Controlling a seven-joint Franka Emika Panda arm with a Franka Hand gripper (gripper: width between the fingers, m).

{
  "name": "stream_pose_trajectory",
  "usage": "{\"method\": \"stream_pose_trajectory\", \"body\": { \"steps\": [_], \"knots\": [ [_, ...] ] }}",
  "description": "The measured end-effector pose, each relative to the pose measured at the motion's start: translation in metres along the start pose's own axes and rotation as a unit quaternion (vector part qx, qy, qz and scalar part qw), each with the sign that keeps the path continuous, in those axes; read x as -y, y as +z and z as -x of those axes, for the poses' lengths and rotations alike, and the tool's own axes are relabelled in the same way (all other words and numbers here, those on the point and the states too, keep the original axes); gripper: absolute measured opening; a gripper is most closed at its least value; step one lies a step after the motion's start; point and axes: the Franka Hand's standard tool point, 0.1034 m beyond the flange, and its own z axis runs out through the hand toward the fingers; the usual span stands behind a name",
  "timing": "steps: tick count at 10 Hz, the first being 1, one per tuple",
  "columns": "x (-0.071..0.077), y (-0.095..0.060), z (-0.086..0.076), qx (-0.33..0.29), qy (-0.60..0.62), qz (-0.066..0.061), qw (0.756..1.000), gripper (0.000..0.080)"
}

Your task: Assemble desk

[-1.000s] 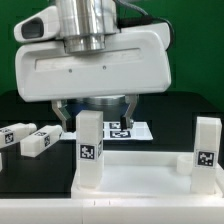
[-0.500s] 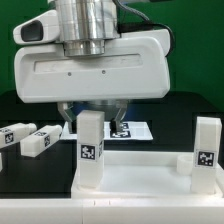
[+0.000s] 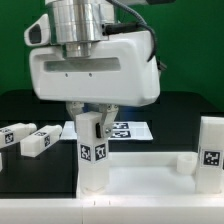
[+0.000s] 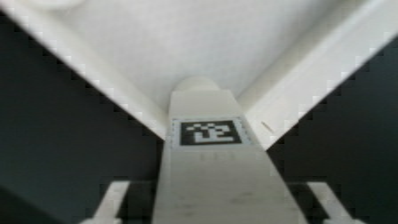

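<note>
The desk's white tabletop (image 3: 140, 178) lies flat at the front. A white square leg (image 3: 92, 150) with a black-and-white tag stands upright at its corner on the exterior view's left. My gripper (image 3: 92, 128) hangs straight over this leg, with one finger on each side of its upper part. The wrist view shows the same leg (image 4: 214, 170) running between the two fingers (image 4: 118, 200), and the jaws are closed on it. The tabletop (image 4: 196, 40) lies below. A second tagged leg (image 3: 211, 150) stands at the right corner.
Two loose white tagged legs (image 3: 15, 135) (image 3: 42, 141) lie on the black table at the exterior view's left. The marker board (image 3: 131, 128) lies flat behind the tabletop. A low round socket (image 3: 185, 163) rises from the tabletop near the right leg.
The hand has turned above the left leg, and its fingers still flank the leg. The fingers have drawn closer together.
</note>
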Motion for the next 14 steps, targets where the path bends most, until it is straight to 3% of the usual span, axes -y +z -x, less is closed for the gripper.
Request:
{"method": "stream_pose_trajectory", "body": {
  "steps": [2, 4, 5, 8, 11, 12, 14],
  "knots": [
    [-0.0015, 0.0000, -0.0026, 0.012, 0.159, -0.011, 0.987, 0.0288],
    [-0.0016, 0.0001, -0.0024, 0.013, 0.169, -0.011, 0.986, 0.0288],
    [-0.0018, 0.0007, -0.0022, 0.008, 0.123, -0.010, 0.992, 0.0288],
    [-0.0012, 0.0004, -0.0001, 0.010, -0.128, 0.001, 0.992, 0.0621],
    [-0.0010, 0.0006, 0.0012, 0.010, -0.222, 0.000, 0.975, 0.0642],
    [0.0003, -0.0002, 0.0021, 0.007, -0.288, 0.004, 0.958, 0.0648],
    [0.0021, -0.0022, 0.0015, 0.008, -0.471, 0.005, 0.882, 0.0649]
  ]
}}
